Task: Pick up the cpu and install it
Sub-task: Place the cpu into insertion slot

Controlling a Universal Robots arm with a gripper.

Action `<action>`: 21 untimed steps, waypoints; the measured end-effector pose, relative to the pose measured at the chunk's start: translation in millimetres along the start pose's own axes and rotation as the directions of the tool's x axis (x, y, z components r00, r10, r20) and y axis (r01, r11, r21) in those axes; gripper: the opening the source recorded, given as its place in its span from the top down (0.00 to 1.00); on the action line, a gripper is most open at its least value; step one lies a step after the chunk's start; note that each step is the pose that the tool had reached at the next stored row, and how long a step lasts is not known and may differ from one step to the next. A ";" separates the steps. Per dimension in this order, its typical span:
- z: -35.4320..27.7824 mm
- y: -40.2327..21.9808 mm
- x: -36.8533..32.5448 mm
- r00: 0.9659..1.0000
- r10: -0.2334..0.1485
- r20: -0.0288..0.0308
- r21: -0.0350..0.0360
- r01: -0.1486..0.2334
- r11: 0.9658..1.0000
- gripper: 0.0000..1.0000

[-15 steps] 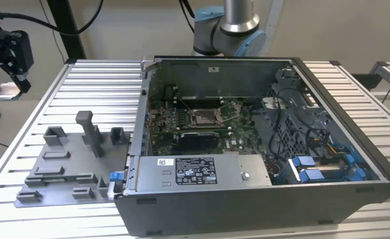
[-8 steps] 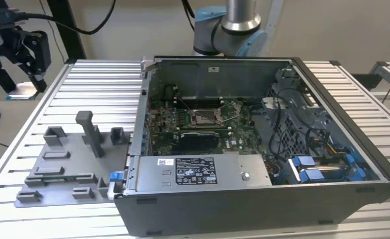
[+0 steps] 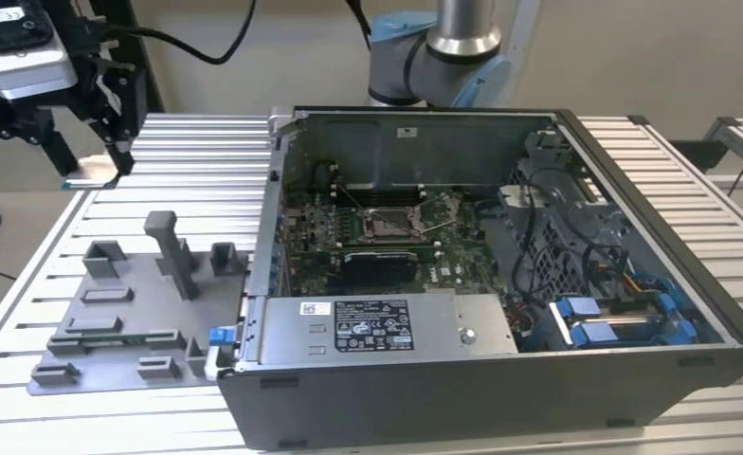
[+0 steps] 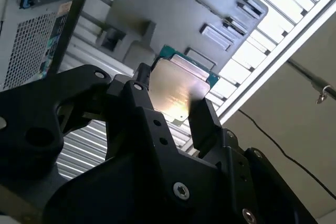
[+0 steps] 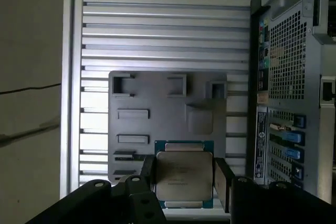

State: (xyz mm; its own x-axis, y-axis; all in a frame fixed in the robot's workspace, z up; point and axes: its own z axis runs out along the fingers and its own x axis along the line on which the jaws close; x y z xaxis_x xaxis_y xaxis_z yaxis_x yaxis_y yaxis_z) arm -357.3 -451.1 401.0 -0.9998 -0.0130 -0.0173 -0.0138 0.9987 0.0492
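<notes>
The cpu (image 5: 184,174) is a flat square chip with a silvery top and a green edge. It sits between the two black fingers of my gripper (image 5: 184,183), which is shut on its opposite sides. The second wrist view shows the same grip, with the cpu (image 4: 176,90) lit bright between the fingers (image 4: 202,121). In the exterior view my gripper (image 3: 94,166) hangs high over the back corner of the table at the exterior view's left, well clear of the open computer case (image 3: 498,379). The metal-framed socket (image 3: 390,223) lies on the motherboard inside the case.
A grey plastic tray (image 3: 132,313) with upright posts lies on the slatted table at the exterior view's left, beside the case; it also lies below the chip as the tray (image 5: 168,108). The arm's base (image 3: 442,57) stands behind the case. The case wall (image 5: 294,77) rises close by.
</notes>
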 end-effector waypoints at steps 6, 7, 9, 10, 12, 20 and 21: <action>0.5 0.1 -27.1 1.000 0.000 0.000 0.000 0.000 1.000 1.00; 0.6 0.2 -31.7 1.000 0.000 0.000 0.000 0.000 1.000 1.00; 0.8 0.3 -40.5 1.000 0.000 0.000 0.000 0.000 1.000 1.00; 0.8 0.4 -45.3 1.000 0.000 0.000 0.000 0.000 1.000 1.00; 1.0 0.6 -54.2 1.000 0.000 0.000 0.000 0.000 1.000 1.00; 1.6 0.8 -85.7 1.000 0.000 0.000 0.000 0.000 1.000 1.00; 1.6 0.8 -89.1 1.000 0.000 0.000 0.000 0.000 1.000 1.00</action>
State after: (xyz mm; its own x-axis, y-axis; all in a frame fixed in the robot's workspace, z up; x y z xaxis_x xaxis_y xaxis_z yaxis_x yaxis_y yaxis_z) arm -268.2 -449.1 400.9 -0.9998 -0.0128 -0.0173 -0.0136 0.9987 0.0492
